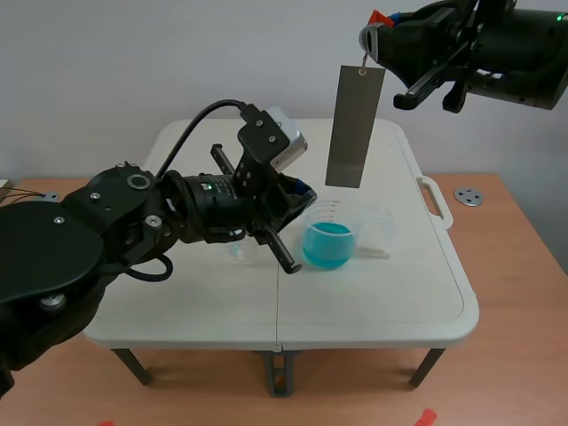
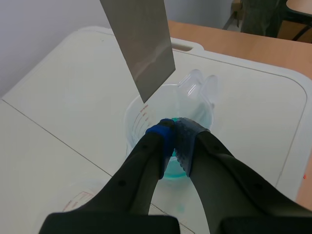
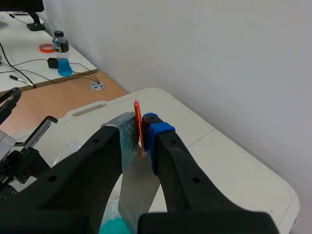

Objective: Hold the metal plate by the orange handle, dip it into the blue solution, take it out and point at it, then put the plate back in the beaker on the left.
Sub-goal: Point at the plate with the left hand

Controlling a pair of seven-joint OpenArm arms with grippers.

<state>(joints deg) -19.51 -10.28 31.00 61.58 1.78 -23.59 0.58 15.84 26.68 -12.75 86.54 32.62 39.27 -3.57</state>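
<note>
Looks like the pointing step: left gripper [image 2: 173, 129] pressed together on nothing, tips aimed toward the metal plate. Just left of the table's [image 1: 177, 302] middle, the empty beaker [image 1: 241, 253], presumably kept free as the drop-off. Next to it, the blue solution beaker [image 1: 330, 241], right under the plate. Plate clear of the liquid, hanging above that beaker toward the far edge, likely held high for a clean view and drip-back. Long axis near vertical with a slight lean, lower short edge pointing down at the blue. Up top, orange handle [image 3: 138, 117] pinched in right gripper [image 3: 141, 140], hence the free hang.
</note>
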